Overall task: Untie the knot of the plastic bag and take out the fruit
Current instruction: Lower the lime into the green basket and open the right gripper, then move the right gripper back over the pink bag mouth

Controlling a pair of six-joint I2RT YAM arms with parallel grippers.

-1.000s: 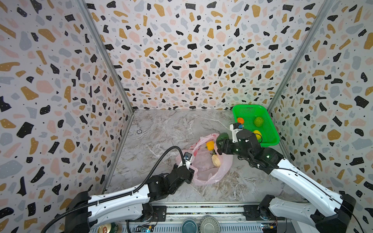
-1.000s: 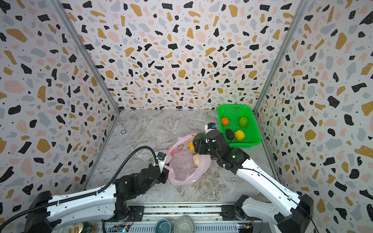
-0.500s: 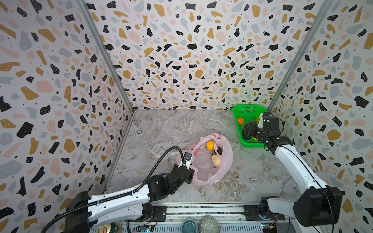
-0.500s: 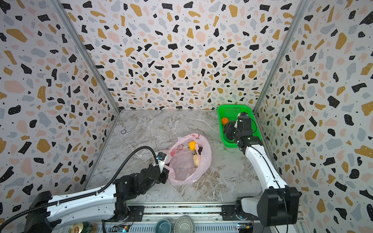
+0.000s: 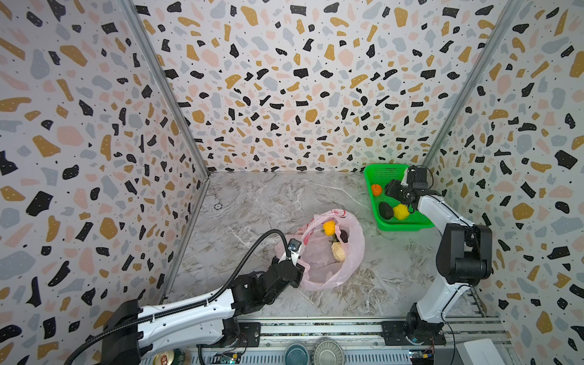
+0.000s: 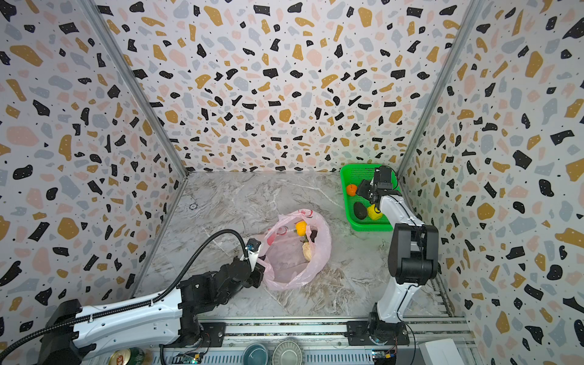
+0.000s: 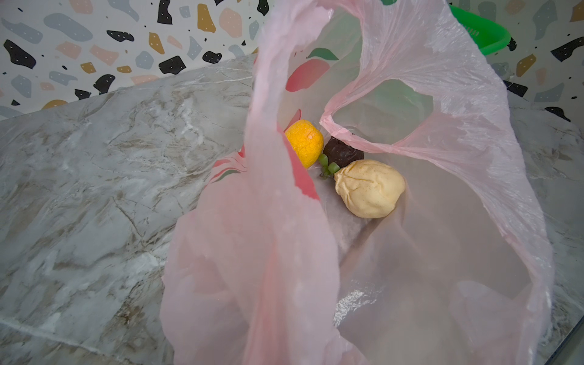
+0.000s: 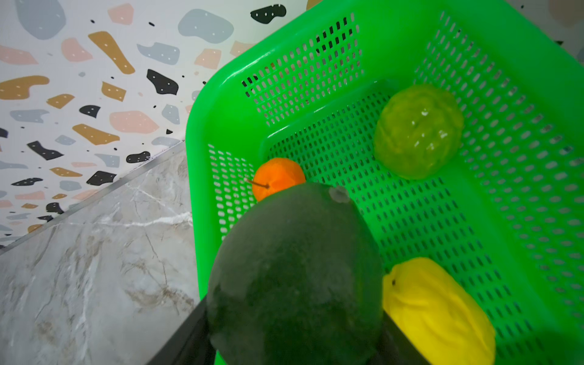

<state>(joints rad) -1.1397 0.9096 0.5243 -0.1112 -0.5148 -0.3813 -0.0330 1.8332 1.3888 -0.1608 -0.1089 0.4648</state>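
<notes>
Left jaws are pinching the plastic bag (image 5: 350, 252); right jaws are clamping a dark green fruit (image 8: 294, 268).
It is being held inside the green basket (image 5: 407, 225) at two o'clock.

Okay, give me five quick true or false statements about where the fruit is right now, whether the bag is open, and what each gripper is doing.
1. The plastic bag is knotted shut. False: its mouth gapes open and no knot shows.
2. Three pieces lie in the bag: an orange-yellow fruit, a blackish fruit and a cream fruit. True.
3. The left gripper is open, clear of the bag. False: it is shut on the bag's rim.
4. The green basket holds an orange fruit. True.
5. The dark green fruit lies inside the bag. False: it sits between the right gripper's jaws at the basket.
</notes>
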